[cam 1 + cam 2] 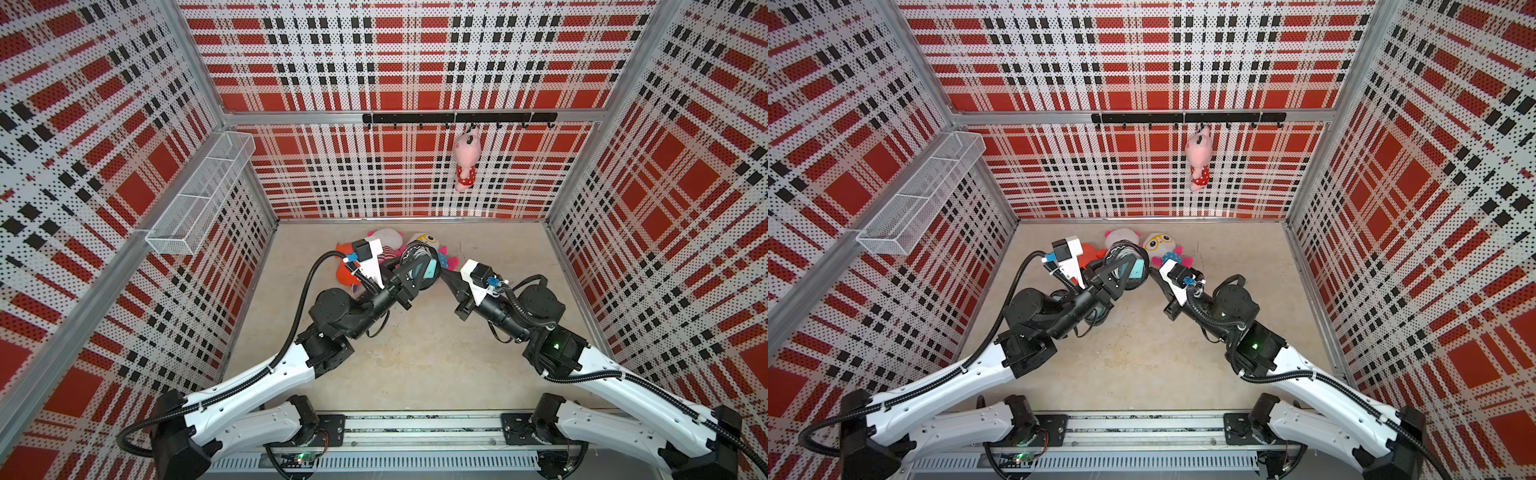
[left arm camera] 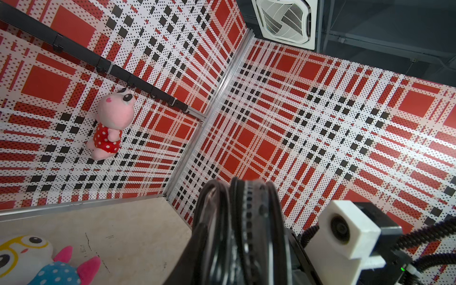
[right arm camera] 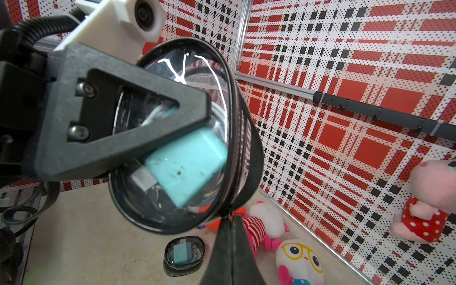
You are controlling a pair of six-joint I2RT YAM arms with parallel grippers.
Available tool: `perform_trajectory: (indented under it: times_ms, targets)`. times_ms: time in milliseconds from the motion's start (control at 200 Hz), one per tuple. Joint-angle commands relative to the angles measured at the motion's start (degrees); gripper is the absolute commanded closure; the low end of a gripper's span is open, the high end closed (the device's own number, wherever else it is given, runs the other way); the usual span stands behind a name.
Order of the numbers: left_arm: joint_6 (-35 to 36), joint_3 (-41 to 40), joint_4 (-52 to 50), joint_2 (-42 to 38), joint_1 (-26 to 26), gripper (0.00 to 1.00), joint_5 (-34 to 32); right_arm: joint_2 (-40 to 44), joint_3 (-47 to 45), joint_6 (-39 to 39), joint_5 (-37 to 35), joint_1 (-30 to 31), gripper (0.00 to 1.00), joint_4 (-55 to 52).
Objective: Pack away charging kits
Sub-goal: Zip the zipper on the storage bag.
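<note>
A black oval zip case [image 1: 419, 266] [image 1: 1127, 266] with a clear window hangs in the air over the floor's back middle. Inside it, in the right wrist view, lie a teal plug adapter [image 3: 187, 167] and a coiled white cable [image 3: 155, 113] of the charging kits. My left gripper [image 1: 415, 272] [image 2: 241, 237] is shut on this case across its flat sides; one of its fingers [image 3: 138, 118] lies over the window. My right gripper [image 3: 228, 219] [image 1: 444, 272] is shut, its tips pinched on the zip seam at the case's end. A second case [image 3: 183, 255] holding a teal adapter lies on the floor below.
Three plush toys lie by the back wall: orange [image 1: 345, 274], white and pink [image 1: 386, 237], and an owl with yellow glasses [image 1: 428, 241]. A pink plush [image 1: 467, 160] hangs from the black hook rail [image 1: 457, 117]. A white wire basket [image 1: 199, 195] is fixed to the left wall.
</note>
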State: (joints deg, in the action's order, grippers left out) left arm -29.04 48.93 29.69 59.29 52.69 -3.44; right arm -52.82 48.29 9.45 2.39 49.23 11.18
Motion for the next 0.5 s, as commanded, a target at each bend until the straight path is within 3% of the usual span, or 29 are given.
perform_trajectory:
  times_ms: [0,45,110,190,301,386,496]
  targets:
    - [1.4,3.0,-4.6,1.9,-0.5,1.0,0.7,-1.4,4.0,1.8,6.2,-0.2,1.0,-0.5]
    - [1.2,4.0,-4.9,3.0,-0.5,0.98,1.1,-2.3,3.9,1.9,6.6,0.3,1.0,-0.5]
    - [0.9,4.8,-5.1,4.2,-0.5,0.76,1.3,-3.1,3.1,1.9,6.9,0.7,1.0,0.2]
    - [0.7,5.7,-5.2,5.5,-0.5,0.59,1.4,-3.3,2.2,1.5,8.1,1.0,1.0,1.2]
    - [0.5,6.8,-5.1,6.9,-0.5,0.48,2.2,-3.1,1.6,0.4,10.2,1.0,1.0,2.3]
    - [0.4,7.4,-5.1,7.7,-0.5,0.49,2.5,-3.3,1.8,-0.6,11.0,1.0,1.0,2.3]
    - [0.0,7.6,-5.0,8.1,-0.5,0.68,2.2,-3.4,1.4,-1.2,11.1,1.0,1.0,2.8]
